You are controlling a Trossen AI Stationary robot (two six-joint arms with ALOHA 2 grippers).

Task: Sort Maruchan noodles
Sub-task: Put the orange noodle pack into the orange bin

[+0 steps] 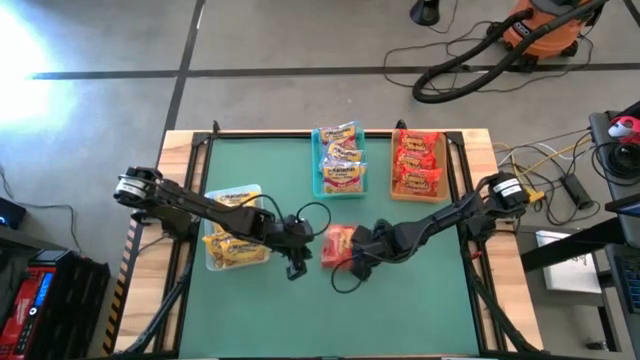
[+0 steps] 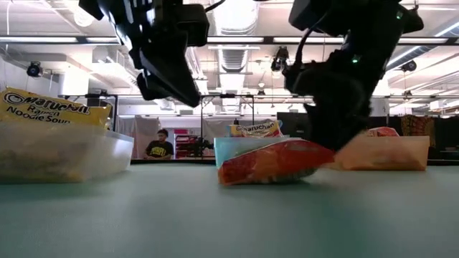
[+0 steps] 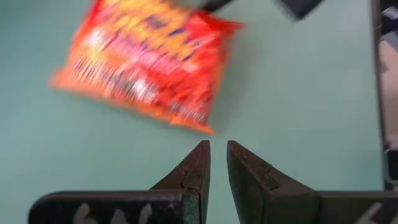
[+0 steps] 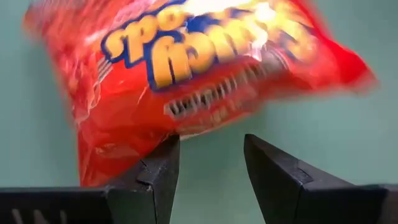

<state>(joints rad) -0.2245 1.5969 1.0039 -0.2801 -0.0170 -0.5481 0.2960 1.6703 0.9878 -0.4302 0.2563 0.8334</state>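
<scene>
Right claw (image 4: 208, 171), jaws apart, sits at the red packet's (image 1: 339, 245) 3 o'clock edge on the worktop (image 1: 420, 300). Left claw (image 3: 217, 165), closed and empty, hovers at its 9 o'clock.

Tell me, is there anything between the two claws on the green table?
Yes. In the high view a red noodle packet lies on the mat between the left claw and the right claw. It sits right against the right claw, apart from the left one.

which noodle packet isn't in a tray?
The red packet lying loose on the green mat mid-table, at the right claw. All others sit in the clear, teal or tan trays.
</scene>
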